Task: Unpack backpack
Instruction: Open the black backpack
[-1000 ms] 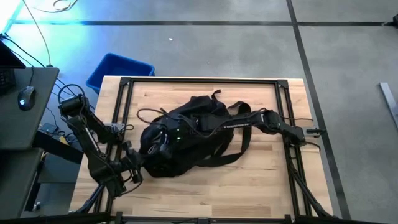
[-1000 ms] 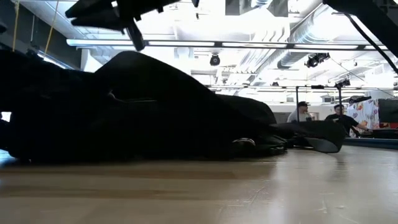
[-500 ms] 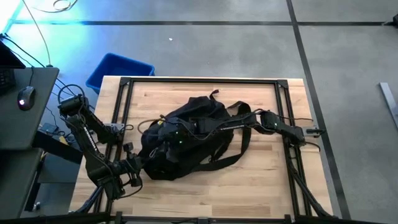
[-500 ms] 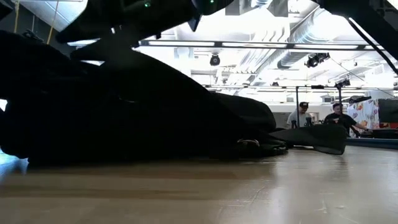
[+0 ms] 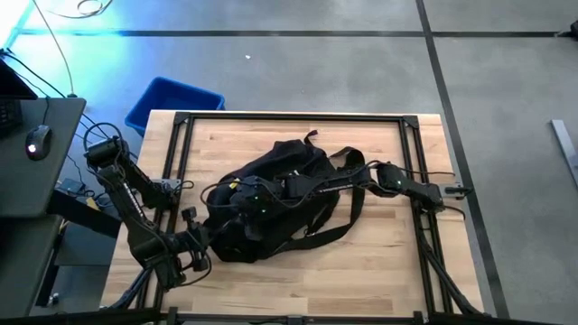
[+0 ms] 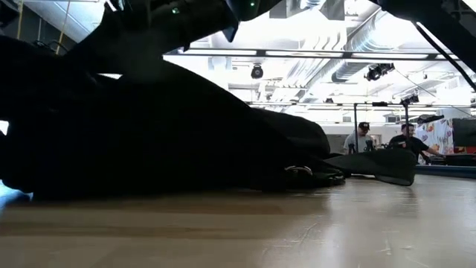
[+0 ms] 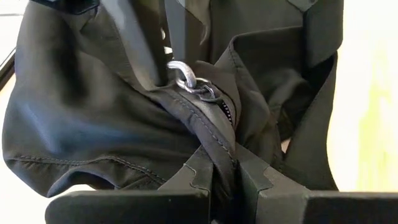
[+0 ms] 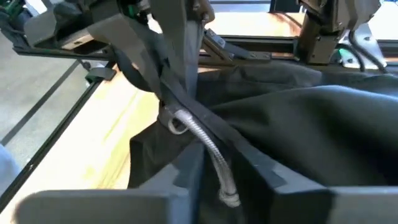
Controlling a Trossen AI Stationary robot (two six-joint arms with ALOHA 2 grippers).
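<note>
The black backpack (image 5: 275, 203) lies on its side in the middle of the wooden table (image 5: 379, 271), with its straps (image 5: 348, 212) trailing toward the right and near edge. My left gripper (image 5: 209, 236) is at the backpack's near-left end, shut on its fabric (image 7: 224, 171). My right gripper (image 5: 242, 194) reaches across the backpack from the right and is shut on a silver zipper pull (image 8: 221, 168). In the low view the backpack (image 6: 149, 141) is a dark mound with the right arm low over it. My left gripper pinches a fold of the black fabric along the zipper edge (image 7: 214, 134) between its two fingers, just below a metal ring (image 7: 186, 79). The fingers slant down from the table's near-left side. The backpack's bulk stays on the table. My right gripper has the silver zipper pull (image 8: 214, 158) between its two fingers, together with a black band of fabric. The pull hangs from a ring (image 8: 174, 121) and runs along the fingers. The fingers slant down from the table's right side, over the backpack's top.
A black metal frame (image 5: 289, 117) runs round the table's far and side edges. A blue bin (image 5: 172, 104) stands on the floor past the far left corner, and a desk with a mouse (image 5: 36, 140) is at the left. People (image 6: 405, 138) sit far behind the table.
My right gripper has come down from above onto the backpack's top and has rolled. The backpack stays where it lay.
</note>
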